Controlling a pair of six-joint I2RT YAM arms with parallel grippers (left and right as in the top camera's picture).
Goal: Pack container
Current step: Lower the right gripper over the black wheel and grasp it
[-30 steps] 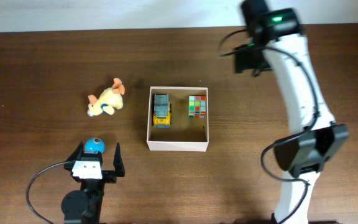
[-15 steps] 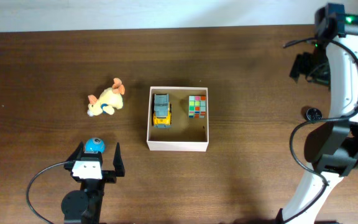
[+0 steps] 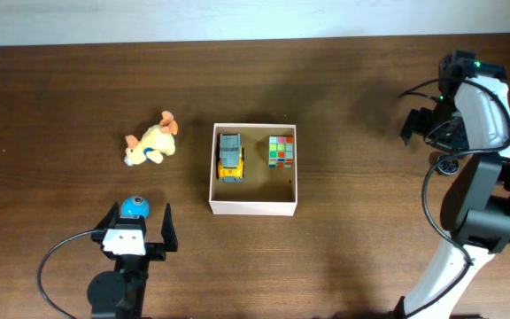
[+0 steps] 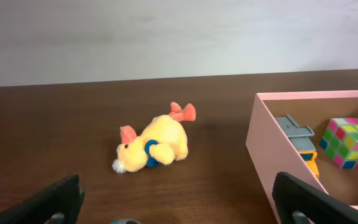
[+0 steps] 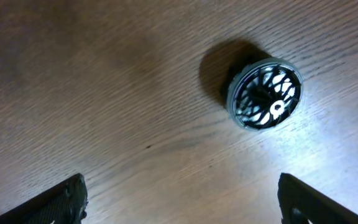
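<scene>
The container (image 3: 253, 207), a pink-walled square box with a tan inside, sits mid-table and holds a yellow and grey toy car (image 3: 229, 157) and a colour cube (image 3: 282, 151). It also shows in the left wrist view (image 4: 272, 155), with the car (image 4: 300, 146) and cube (image 4: 353, 143). A yellow plush duck (image 3: 151, 142) lies left of the box, also seen in the left wrist view (image 4: 154, 148). My left gripper (image 3: 138, 229) is open, with a blue round toy (image 3: 133, 207) on the table below its fingertips. My right gripper (image 3: 425, 126) is open above the table at far right, near a black round disc (image 5: 265, 93).
The black disc (image 3: 448, 164) lies on bare wood near the right gripper. The table's back edge meets a white wall. Cables loop by both arm bases.
My right arm has swung from behind the box to the far right and come down near the black disc. The left arm and the toys have not moved.
</scene>
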